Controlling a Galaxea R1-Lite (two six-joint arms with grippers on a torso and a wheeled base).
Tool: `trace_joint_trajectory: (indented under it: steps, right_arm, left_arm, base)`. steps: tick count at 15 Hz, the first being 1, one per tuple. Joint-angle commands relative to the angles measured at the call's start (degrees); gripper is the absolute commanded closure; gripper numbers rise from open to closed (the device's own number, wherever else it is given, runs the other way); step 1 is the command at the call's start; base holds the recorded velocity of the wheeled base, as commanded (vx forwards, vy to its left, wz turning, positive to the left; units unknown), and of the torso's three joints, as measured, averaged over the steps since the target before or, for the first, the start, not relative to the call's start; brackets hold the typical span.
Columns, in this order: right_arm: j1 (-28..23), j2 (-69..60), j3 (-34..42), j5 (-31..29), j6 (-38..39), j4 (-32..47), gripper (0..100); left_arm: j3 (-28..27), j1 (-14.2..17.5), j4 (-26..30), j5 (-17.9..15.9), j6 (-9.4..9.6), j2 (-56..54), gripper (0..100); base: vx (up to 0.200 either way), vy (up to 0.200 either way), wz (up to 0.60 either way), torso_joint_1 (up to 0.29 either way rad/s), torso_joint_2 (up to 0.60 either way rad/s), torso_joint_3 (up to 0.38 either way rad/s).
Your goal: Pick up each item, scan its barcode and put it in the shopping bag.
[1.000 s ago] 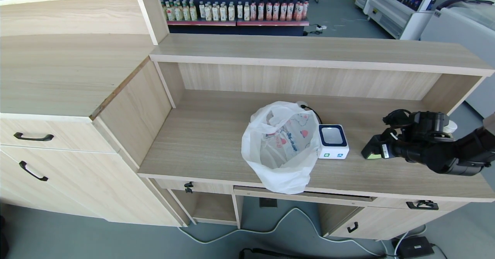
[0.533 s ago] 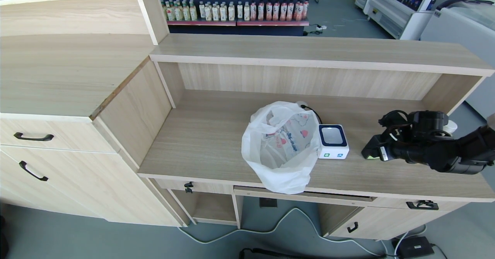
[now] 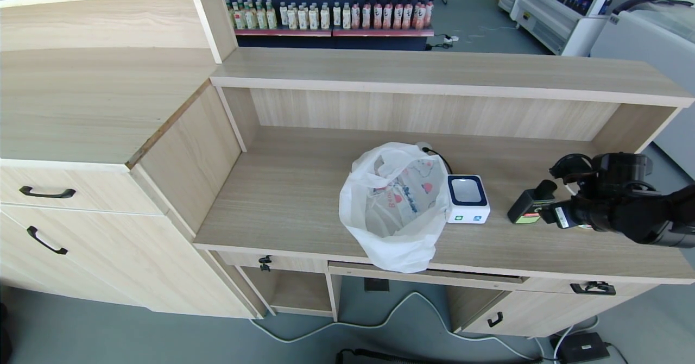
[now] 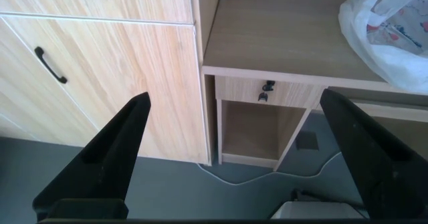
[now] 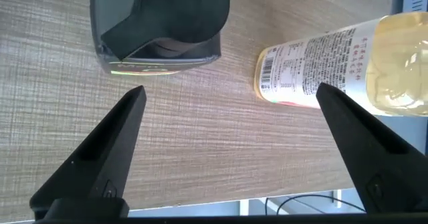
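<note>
Right tool point(image 5: 229, 93) drew back off dark item point(image 5: 157, 30); bottle point(image 5: 334, 67) stands upright nearby.

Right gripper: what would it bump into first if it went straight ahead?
The right gripper would probably meet the bare counter first, between the black item and the bottle standing there.

The bag point(image 3: 393, 206) and white scanner box point(image 3: 467, 198) block the centre. At right, a black item point(image 3: 525, 207) and a standing bottle point(image 5: 334, 67) sit before my wide-spread right gripper point(image 5: 231, 90). Left of the bag, the counter point(image 3: 282, 190) gives room.
</note>
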Motion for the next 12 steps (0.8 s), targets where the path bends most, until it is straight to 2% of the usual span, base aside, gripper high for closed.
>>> trace_joint_trajectory:
  steps: [1, 7, 9, 12]
  right_arm:
    - [-0.14, 1.95, -2.45, 0.03, 0.05, -0.03, 0]
    - [0.48, 5.11, -5.79, 1.00, 0.32, 0.23, 0]
    - [1.80, 5.64, -5.79, 7.33, 2.43, 0.23, 0]
    - [3.20, 6.43, -6.05, 9.79, 5.24, -0.21, 0]
  left_arm:
    - [0.01, 0.04, -0.01, 0.04, 0.01, -0.02, 0]
    - [0.01, 0.04, -0.01, 0.04, 0.01, -0.02, 0]
    - [0.01, 0.04, -0.01, 0.04, 0.01, -0.02, 0]
    - [0.01, 0.04, -0.01, 0.04, 0.01, -0.02, 0]
  base:
    - [0.000, 0.000, 0.00, 0.000, 0.00, 0.000]
    - [0.000, 0.000, 0.00, 0.000, 0.00, 0.000]
    - [0.000, 0.000, 0.00, 0.000, 0.00, 0.000]
    - [0.000, 0.000, 0.00, 0.000, 0.00, 0.000]
